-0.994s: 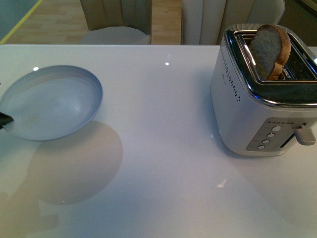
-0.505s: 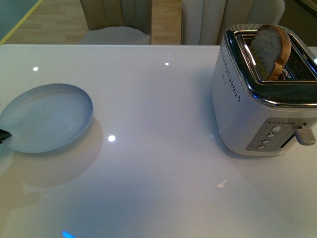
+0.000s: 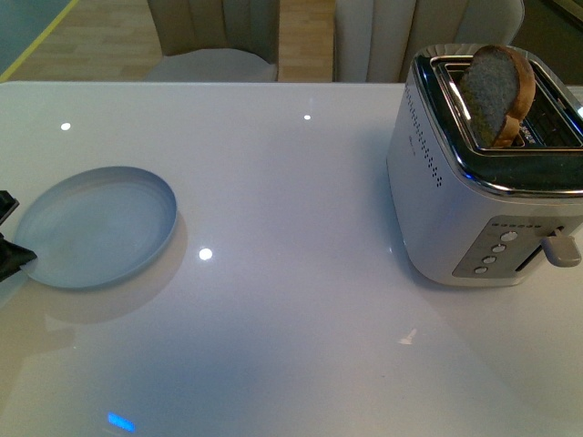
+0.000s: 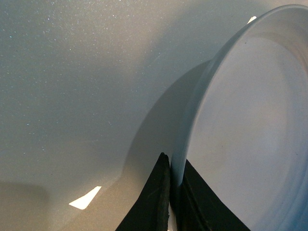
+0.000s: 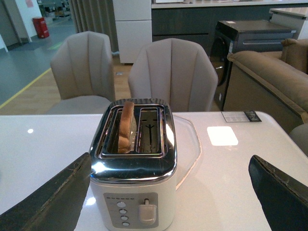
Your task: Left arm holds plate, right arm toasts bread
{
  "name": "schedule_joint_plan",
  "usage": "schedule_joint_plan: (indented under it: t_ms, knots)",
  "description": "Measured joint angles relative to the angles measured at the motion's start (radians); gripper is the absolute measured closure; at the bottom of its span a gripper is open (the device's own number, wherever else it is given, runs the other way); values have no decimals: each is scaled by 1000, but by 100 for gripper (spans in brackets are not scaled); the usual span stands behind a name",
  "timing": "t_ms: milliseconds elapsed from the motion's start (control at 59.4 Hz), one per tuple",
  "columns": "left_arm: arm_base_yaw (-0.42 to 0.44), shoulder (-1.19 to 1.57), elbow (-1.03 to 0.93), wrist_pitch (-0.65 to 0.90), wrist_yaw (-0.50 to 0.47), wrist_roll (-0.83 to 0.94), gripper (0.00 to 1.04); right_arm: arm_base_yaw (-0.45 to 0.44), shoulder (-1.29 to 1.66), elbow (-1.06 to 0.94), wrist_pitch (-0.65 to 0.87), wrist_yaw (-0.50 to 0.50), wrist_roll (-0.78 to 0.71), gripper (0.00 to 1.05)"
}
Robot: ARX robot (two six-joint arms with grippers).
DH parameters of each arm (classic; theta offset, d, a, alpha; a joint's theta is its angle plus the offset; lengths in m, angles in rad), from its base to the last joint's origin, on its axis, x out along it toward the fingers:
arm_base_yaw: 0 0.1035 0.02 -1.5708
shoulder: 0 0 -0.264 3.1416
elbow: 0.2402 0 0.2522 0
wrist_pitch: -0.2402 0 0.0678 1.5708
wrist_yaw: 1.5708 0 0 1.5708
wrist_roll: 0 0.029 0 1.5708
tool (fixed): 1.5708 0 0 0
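The pale blue-grey plate (image 3: 98, 226) is at the left of the white table, low and nearly flat. My left gripper (image 3: 11, 246) shows only as black fingers at the frame's left edge, shut on the plate's rim. In the left wrist view the fingers (image 4: 154, 199) pinch the rim of the plate (image 4: 250, 125). The brown bread slice (image 3: 496, 93) stands upright in the left slot of the white and chrome toaster (image 3: 474, 200) at the right. In the right wrist view my right gripper (image 5: 168, 192) is open and empty, in front of the toaster (image 5: 132, 192) with the bread (image 5: 126, 126) in it.
The toaster's lever (image 3: 560, 248) and several round buttons (image 3: 496, 250) are on its front face. Padded chairs (image 5: 171, 74) stand beyond the table's far edge. A sofa (image 5: 269, 82) is at the right in the right wrist view.
The plate has dropped lower and flattened toward the table, moving slightly right. The toaster and the bread have not moved.
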State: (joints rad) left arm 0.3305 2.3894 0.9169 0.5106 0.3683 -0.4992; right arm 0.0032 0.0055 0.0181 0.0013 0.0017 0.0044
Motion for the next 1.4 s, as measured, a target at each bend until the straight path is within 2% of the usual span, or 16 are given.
schedule_joint_plan:
  t_ms: [640, 876, 1112, 1398]
  knots:
    - [2, 34, 10, 35, 17, 1, 102, 0, 0, 0, 0, 0, 0, 9]
    - [-3, -2, -16, 41, 21, 2, 44, 0, 0, 0, 0, 0, 0, 9]
    - [-3, -94, -66, 36, 14, 6, 7, 0, 0, 0, 0, 0, 0, 9]
    - [-47, -321, -169, 45, 1, 35, 7, 0, 0, 0, 0, 0, 0, 9]
